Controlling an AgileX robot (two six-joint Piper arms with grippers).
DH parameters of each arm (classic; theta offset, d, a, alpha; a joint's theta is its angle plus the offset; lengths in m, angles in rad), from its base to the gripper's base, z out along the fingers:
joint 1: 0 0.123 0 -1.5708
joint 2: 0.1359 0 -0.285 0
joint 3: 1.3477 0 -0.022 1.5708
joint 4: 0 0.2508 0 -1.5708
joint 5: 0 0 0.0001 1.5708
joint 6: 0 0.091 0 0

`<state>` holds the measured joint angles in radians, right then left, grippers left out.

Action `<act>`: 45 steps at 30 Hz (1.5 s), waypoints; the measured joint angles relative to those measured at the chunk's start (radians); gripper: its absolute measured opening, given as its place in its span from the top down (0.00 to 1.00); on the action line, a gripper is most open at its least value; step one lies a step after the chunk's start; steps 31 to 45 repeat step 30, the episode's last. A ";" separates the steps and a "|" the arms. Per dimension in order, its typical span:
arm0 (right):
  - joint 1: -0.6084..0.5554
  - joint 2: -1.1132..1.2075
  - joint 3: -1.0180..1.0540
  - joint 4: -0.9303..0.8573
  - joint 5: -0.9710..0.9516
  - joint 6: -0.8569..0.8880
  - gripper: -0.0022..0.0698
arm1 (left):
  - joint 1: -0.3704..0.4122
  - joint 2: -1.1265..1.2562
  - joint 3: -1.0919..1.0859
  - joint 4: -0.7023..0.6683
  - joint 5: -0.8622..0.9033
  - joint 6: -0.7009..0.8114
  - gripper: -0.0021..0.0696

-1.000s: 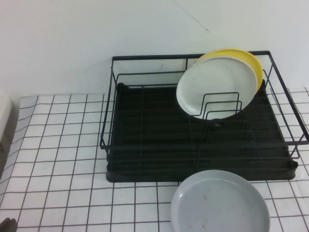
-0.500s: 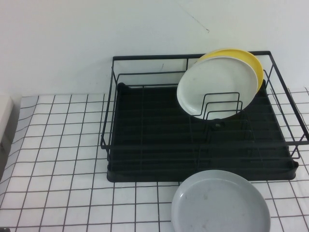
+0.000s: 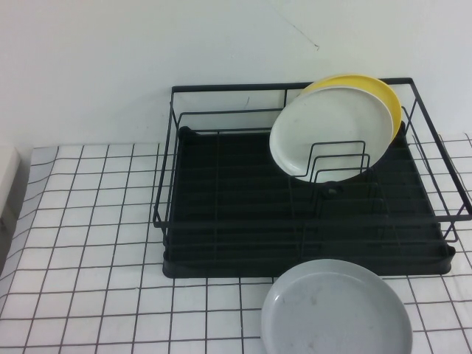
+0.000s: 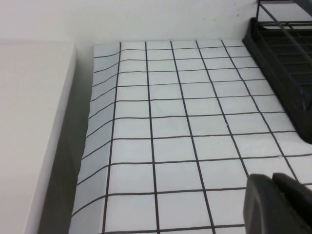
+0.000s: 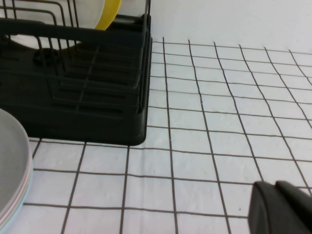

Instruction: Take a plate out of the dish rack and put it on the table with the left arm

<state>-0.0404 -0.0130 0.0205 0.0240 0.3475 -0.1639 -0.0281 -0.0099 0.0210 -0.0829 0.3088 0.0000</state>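
Note:
The light-grey plate lies flat on top of a stack of plates on the grid-cloth table, just in front of the black dish rack. Its edge also shows in the right wrist view. Neither arm shows in the high view. My left gripper is shut and empty, low over bare cloth left of the rack. My right gripper is shut and empty, over bare cloth beside the rack's right end.
A white plate and a yellow plate lean upright in the rack's back right. A pale raised surface borders the table's left edge. A white wall stands behind.
The dark tip of my left gripper, at the bottom left corner of the high view a second ago, has slid out of that view. The plates and rack have not moved.

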 joint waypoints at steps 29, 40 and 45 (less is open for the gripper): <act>0.000 0.000 0.000 0.000 0.000 0.000 0.97 | -0.003 -0.002 -0.002 -0.029 0.010 -0.031 0.97; 0.000 0.000 0.000 0.000 0.000 0.000 0.97 | -0.003 -0.002 -0.002 -0.029 0.010 -0.031 0.97; 0.000 0.000 0.000 0.000 0.000 0.000 0.97 | -0.003 -0.002 -0.002 -0.029 0.010 -0.031 0.97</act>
